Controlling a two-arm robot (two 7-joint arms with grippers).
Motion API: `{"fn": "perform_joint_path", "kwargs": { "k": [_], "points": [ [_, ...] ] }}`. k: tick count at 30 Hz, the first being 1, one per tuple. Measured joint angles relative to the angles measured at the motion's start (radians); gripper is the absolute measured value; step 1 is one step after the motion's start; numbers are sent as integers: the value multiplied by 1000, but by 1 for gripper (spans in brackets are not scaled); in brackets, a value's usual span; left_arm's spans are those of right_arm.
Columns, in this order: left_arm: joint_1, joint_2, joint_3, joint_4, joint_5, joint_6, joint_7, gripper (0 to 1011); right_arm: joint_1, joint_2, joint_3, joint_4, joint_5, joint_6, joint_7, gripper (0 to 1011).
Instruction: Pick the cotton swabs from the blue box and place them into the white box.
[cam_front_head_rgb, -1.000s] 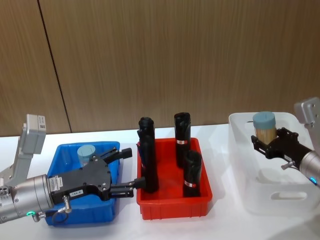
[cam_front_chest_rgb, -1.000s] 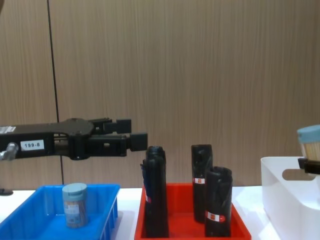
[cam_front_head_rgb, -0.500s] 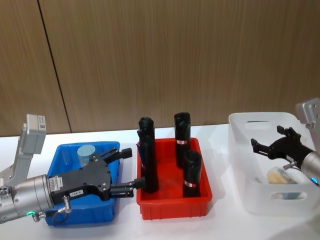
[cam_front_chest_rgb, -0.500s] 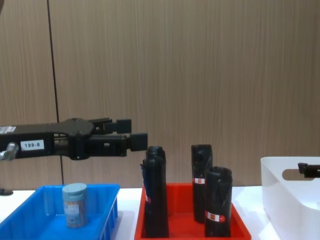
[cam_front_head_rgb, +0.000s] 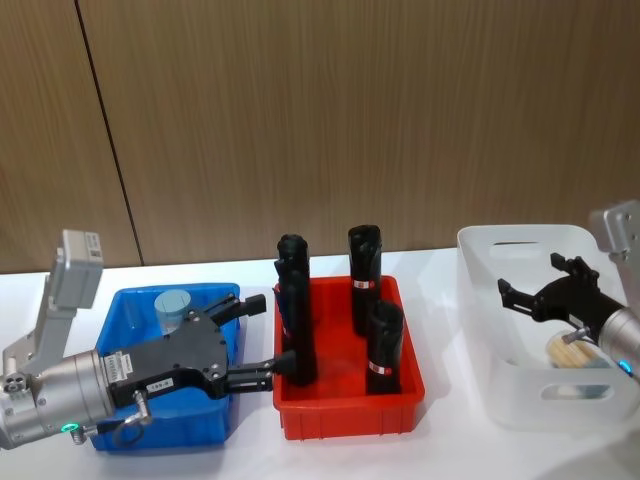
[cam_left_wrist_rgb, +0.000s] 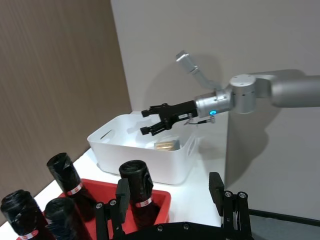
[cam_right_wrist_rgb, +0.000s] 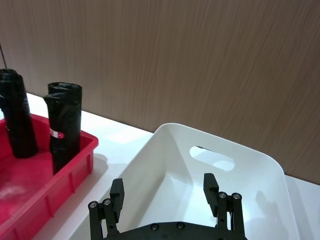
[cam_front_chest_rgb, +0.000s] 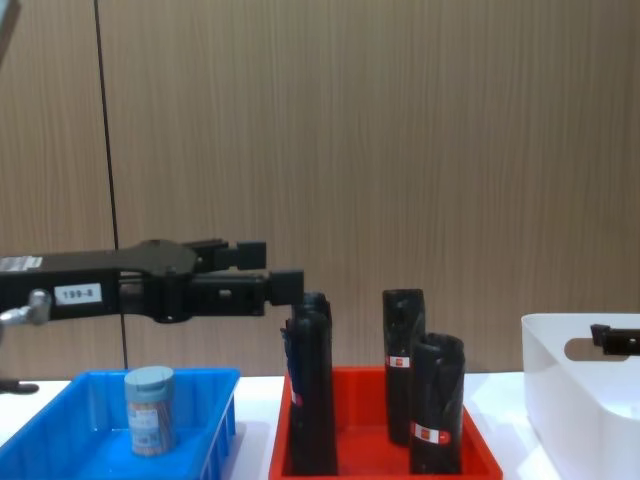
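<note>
At lower left of the head view, the left gripper (cam_front_head_rgb: 270, 335) is hovering with its fingers spread and nothing between them, reaching across the near right corner of the blue box (cam_front_head_rgb: 112, 440) toward the red bin (cam_front_head_rgb: 340, 425). One cotton swab jar (cam_front_head_rgb: 173, 305) is standing upright at the back of the blue box. Black rolls (cam_front_head_rgb: 365, 262) are standing in the red bin. At right, the right gripper (cam_front_head_rgb: 530, 278) is hanging over the white box (cam_front_head_rgb: 520, 236), fingers apart and empty. A second jar (cam_front_head_rgb: 568, 350) is sitting low inside the white box, showing through its wall; whether it is upright or tipped I cannot tell.

Left wrist view: the left gripper (cam_left_wrist_rgb: 169, 195) is showing both fingers wide apart over the red bin (cam_left_wrist_rgb: 160, 201) and black rolls (cam_left_wrist_rgb: 134, 177). Farther off, the right gripper (cam_left_wrist_rgb: 146, 123) is spreading above the white box (cam_left_wrist_rgb: 125, 146), the second jar (cam_left_wrist_rgb: 167, 145) lying below it.

Right wrist view: the right gripper (cam_right_wrist_rgb: 163, 192) is gaping over the white box (cam_right_wrist_rgb: 225, 142); the red bin (cam_right_wrist_rgb: 75, 165) is sitting just beside it.

Chest view: the left gripper (cam_front_chest_rgb: 275, 268) is hanging open high at centre left, well above the cotton swab jar (cam_front_chest_rgb: 150, 408) in the blue box (cam_front_chest_rgb: 215, 425). The right gripper (cam_front_chest_rgb: 602, 335) is poking in at the right edge over the white box (cam_front_chest_rgb: 560, 410).
</note>
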Motion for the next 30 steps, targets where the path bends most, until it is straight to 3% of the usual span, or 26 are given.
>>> {"fn": "perform_joint_path", "kwargs": {
  "k": [30],
  "points": [
    [55,-45,65,-94,121,-8,392,1004,-269,-15,3,-389,60,-16,-143,1002]
  ]
}}
